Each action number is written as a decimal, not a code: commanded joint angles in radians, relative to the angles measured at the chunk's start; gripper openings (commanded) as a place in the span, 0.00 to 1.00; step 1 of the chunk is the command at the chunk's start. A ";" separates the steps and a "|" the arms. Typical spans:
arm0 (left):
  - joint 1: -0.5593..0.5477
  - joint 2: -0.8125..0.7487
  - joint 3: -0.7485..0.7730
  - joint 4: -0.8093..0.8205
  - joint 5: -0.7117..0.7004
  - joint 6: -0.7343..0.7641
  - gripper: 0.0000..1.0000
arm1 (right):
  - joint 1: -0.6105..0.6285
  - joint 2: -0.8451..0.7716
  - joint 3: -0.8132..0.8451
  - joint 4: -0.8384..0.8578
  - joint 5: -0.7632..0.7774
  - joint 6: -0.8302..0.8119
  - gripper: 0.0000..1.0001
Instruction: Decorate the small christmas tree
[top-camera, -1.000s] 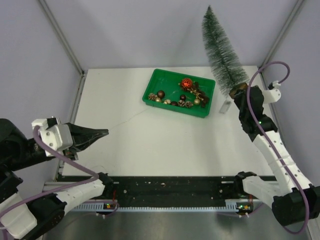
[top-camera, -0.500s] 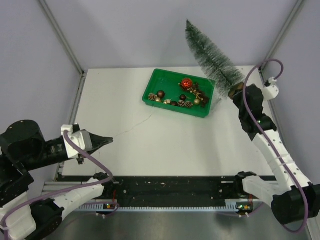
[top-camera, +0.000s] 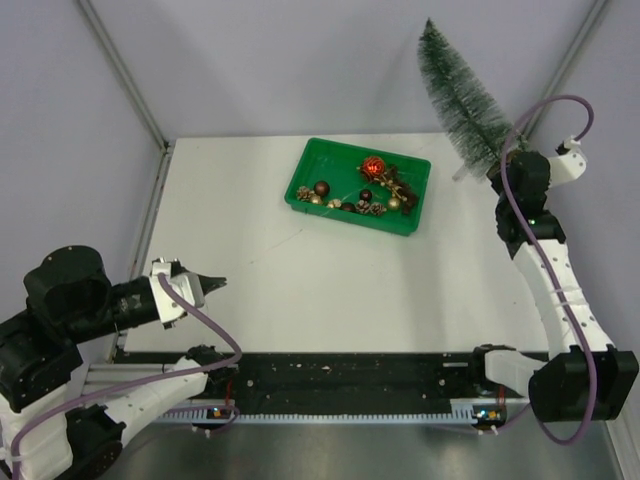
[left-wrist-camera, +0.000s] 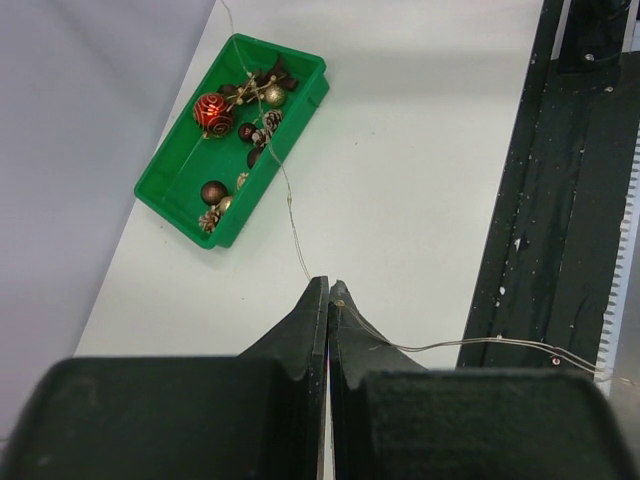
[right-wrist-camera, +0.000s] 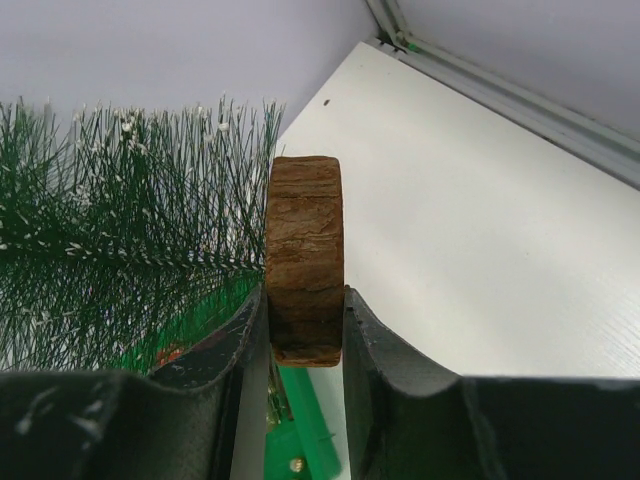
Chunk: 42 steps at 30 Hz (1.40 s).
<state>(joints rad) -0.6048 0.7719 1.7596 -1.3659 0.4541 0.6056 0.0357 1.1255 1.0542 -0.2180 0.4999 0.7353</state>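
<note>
Your left arm is held high off the table's (top-camera: 300, 270) near-left corner. The left pincer (top-camera: 214, 283) points right and is shut on a thin wire (left-wrist-camera: 290, 210). The left wrist view shows that wire running up to the tray (left-wrist-camera: 185, 210). Your right arm stretches to the far right corner, where the right pincer (top-camera: 497, 166) clamps the tree (top-camera: 462, 100) by its wooden base (right-wrist-camera: 305, 230). The tree is held aloft, leaning up-left, to the right of the tray.
</note>
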 joint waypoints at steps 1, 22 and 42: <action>0.000 -0.003 0.004 -0.222 -0.011 0.026 0.00 | -0.031 0.014 0.009 0.075 -0.006 -0.001 0.00; 0.002 -0.100 -0.357 0.028 -0.262 -0.041 0.00 | -0.283 -0.130 -0.098 0.209 -0.354 0.160 0.00; 0.219 -0.025 -0.796 0.370 -0.513 -0.191 0.00 | -0.298 -0.403 -0.197 0.384 -0.718 0.205 0.00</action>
<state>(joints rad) -0.5232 0.7013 0.9985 -1.0756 -0.0715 0.4377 -0.2520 0.7479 0.8371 0.0822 -0.1642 0.9600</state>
